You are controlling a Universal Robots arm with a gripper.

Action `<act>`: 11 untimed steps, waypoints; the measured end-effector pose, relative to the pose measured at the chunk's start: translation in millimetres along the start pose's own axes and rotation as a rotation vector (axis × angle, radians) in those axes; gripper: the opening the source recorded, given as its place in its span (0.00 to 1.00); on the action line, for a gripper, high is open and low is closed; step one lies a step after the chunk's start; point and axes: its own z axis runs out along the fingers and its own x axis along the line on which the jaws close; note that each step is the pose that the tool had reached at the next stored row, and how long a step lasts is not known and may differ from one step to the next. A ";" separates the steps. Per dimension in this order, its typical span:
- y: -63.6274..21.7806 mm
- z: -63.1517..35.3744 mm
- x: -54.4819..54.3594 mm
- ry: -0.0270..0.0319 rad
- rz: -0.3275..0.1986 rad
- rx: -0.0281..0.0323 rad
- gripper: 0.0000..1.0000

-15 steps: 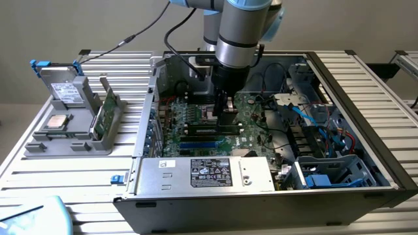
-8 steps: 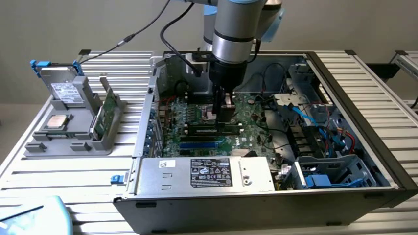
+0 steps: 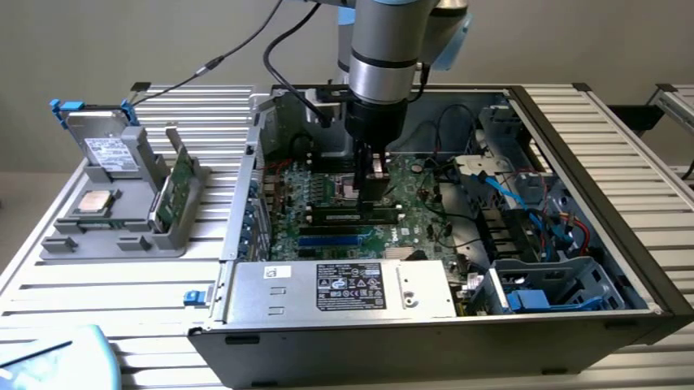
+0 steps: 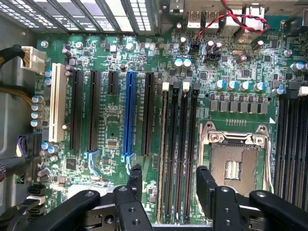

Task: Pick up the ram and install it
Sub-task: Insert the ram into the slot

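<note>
A ram stick (image 3: 175,188), a long green board, stands on edge in the grey holder (image 3: 109,240) outside the case, at the exterior view's left. Inside the open computer case, another long stick with black chips (image 3: 349,216) sits in a memory slot on the motherboard (image 4: 115,96). My gripper (image 3: 369,201) hangs straight down just above that stick. In the wrist view the gripper (image 4: 168,171) is open. Its black fingers (image 4: 204,183) straddle the memory slots (image 4: 185,144), with nothing between them. A thin board edge (image 4: 162,159) shows in the slot nearest the expansion slots.
The empty processor socket (image 4: 234,166) lies beside the memory slots. A silver power supply (image 3: 336,288) fills the case's front. Blue and red cables (image 3: 542,215) and drive bays crowd the exterior view's right. A grey drive (image 3: 106,150) and a square processor chip (image 3: 96,201) rest on the holder.
</note>
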 end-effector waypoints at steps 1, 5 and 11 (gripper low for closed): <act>0.0 0.0 0.0 0.0000 0.000 0.0000 0.49; 0.1 -0.1 0.0 0.0002 0.000 0.0000 0.36; 0.1 -0.1 0.0 0.0001 0.000 0.0000 0.13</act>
